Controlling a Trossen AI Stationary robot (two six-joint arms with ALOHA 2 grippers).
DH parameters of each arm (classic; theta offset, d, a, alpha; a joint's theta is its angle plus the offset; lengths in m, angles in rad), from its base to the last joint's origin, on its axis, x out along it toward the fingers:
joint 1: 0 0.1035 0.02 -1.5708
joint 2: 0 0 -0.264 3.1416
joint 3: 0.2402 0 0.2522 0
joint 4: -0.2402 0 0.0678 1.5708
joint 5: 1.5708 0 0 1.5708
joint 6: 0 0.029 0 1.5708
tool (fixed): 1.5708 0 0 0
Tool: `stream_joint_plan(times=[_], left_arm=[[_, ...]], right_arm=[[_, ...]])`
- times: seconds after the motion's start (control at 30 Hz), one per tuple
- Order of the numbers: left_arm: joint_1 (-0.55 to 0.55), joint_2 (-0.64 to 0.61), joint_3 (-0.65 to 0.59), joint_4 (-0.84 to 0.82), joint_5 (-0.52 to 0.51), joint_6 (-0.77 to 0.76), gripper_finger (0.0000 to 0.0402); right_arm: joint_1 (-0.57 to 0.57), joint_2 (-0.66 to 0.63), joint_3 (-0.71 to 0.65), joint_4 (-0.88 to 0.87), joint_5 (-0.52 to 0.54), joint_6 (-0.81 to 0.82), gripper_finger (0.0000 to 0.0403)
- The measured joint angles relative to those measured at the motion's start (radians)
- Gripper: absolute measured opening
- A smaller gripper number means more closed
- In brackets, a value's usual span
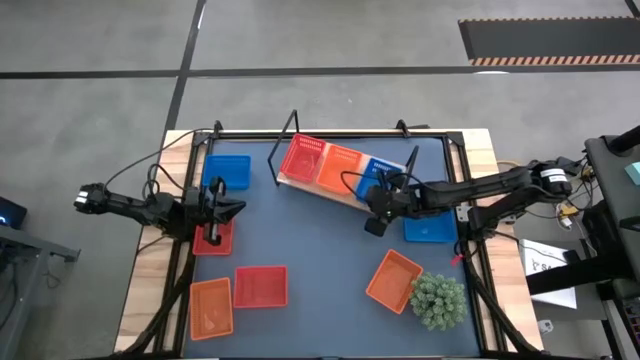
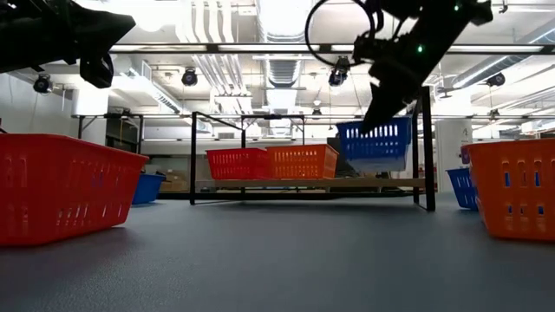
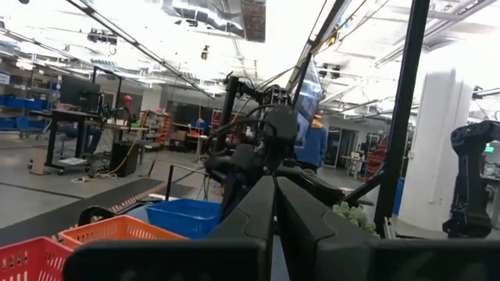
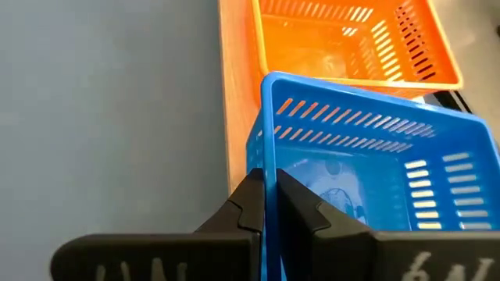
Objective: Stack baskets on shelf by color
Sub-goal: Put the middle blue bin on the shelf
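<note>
- Red mesh lies directly under the left tool (image 1: 222, 208), whose fingers are pressed together on nothing; a red basket (image 1: 212, 236) on the bench (image 1: 330, 250) is overhung there.
- A blue basket (image 4: 367, 187) is pinched by its rim in the right tool (image 4: 267, 204), just beside the orange basket (image 4: 351, 39) on the shelf (image 4: 233, 101).
- The blue basket should be lowered level and flush against the orange one before release.

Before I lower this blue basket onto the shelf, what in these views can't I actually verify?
- Whether the blue basket in the right end effector already touches the shelf: the basket hides its own underside in the right wrist view; the low view leaves it unclear.
- How many baskets are nested in the red stack: the left end effector partly covers it in the high view.
- The shelf's far end: the right arm overlaps it in the high view.
</note>
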Motion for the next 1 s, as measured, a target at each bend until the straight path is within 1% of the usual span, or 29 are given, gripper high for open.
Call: stream_joint_plan(times=[0.13, 0.37, 0.6, 0.73, 1.0], left_arm=[[0.000, 0.001, 0.000, 0.000, 0.000, 0.000, 0.0000], [0.000, 0.001, 0.000, -0.001, 0.000, 0.000, 0.0000], [0.000, 0.000, 0.000, -0.001, 0.000, 0.000, 0.0000], [0.000, 0.001, 0.000, -0.001, 0.000, 0.000, 0.0000], [0.000, 0.000, 0.000, -0.001, 0.000, 0.000, 0.0000]], right_arm=[[-0.003, 0.002, -0.021, 0.036, 0.008, -0.049, 0.0011], [-0.004, 0.002, -0.024, 0.038, 0.008, -0.125, 0.0011], [-0.009, 0.008, -0.038, 0.053, 0.011, -0.152, 0.0011], [-0.009, 0.032, -0.053, 0.095, 0.012, -0.156, 0.0011], [-0.009, 0.087, -0.055, 0.096, 0.063, -0.153, 0.0011]])
